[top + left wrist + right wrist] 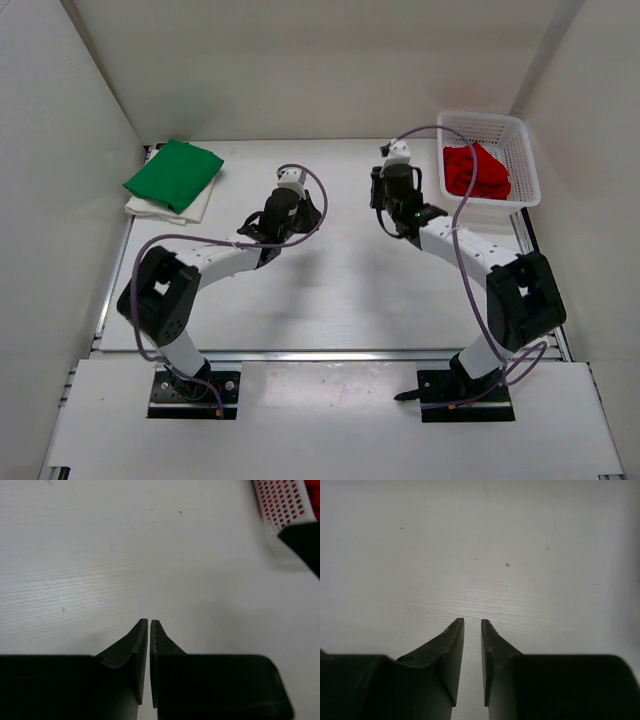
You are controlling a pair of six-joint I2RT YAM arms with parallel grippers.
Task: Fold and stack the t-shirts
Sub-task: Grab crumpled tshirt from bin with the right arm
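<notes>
A: Table (340, 290) finish?
B: White, matt. A fine wood-like grain and dark specks are seen up close.
A: Shirts?
B: Green t-shirt (173, 173) and white t-shirt (172, 210) are marked as soft matt cloth, lying smooth. Red t-shirt (475, 172): same cloth, crumpled and creased.
A: Basket (527, 165)?
B: White plastic mesh, hard, slight sheen.
A: Grippers?
B: Left gripper (149, 622) and right gripper (472, 622) are tagged matt black, hard plastic by the look. A smooth outer face is seen on the left one. Cables (420, 129) are sheathed in smooth purple plastic.
</notes>
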